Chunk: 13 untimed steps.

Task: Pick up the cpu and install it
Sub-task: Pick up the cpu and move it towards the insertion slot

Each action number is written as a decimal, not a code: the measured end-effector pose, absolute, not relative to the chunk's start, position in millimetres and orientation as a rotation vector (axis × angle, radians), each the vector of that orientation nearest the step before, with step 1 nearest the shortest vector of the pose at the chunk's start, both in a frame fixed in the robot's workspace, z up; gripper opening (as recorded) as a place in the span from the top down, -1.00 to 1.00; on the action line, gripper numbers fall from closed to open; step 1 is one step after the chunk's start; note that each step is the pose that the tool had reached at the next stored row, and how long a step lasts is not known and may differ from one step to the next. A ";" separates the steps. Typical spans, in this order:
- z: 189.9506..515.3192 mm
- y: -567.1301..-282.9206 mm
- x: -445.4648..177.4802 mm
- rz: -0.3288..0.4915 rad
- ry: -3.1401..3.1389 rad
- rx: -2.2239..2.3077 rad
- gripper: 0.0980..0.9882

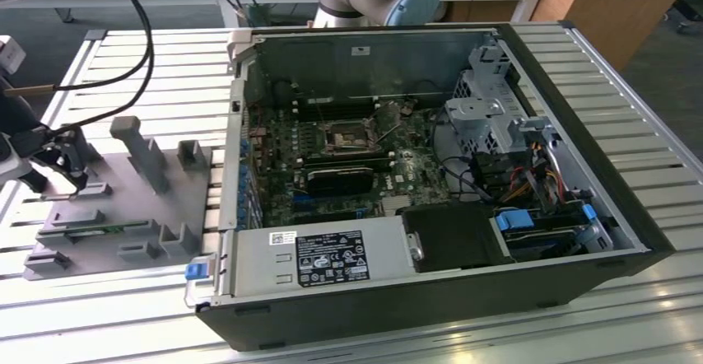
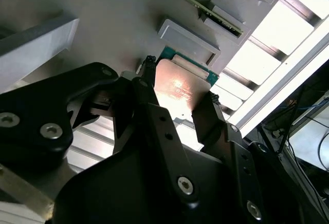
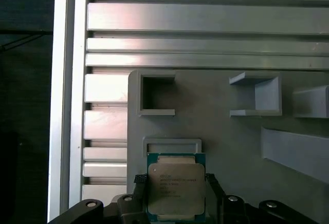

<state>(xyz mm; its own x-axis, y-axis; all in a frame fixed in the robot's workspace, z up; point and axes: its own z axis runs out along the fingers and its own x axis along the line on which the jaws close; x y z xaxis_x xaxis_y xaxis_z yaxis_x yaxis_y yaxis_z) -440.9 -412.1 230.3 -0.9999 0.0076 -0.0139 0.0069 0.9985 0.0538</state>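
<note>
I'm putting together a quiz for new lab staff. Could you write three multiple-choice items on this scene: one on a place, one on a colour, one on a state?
1. Where is the cpu?
A. at the fixture tray
B. inside the computer case
C. on the floor

2. What colour is the fixture tray?
A. grey
B. yellow
C. red

3. How is the computer case?
A. shut
B. open, motherboard showing
C. wrapped up

Answers:
1. A: both wrist views show it against the tray, at the gripper.
2. A: it is grey in every view.
3. B: the exterior view looks straight into it.
</note>
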 end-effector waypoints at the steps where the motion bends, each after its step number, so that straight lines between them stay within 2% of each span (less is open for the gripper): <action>1: 231.0 -412.1 -440.9 0.084 3.126 0.011 0.01; 13: 237.5 -411.8 -440.9 0.084 3.126 0.011 0.01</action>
<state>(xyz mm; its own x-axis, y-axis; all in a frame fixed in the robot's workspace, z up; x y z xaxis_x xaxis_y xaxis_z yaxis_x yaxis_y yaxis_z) -440.9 -411.8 237.5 -0.9999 0.0076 -0.0140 0.0068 0.9985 0.0538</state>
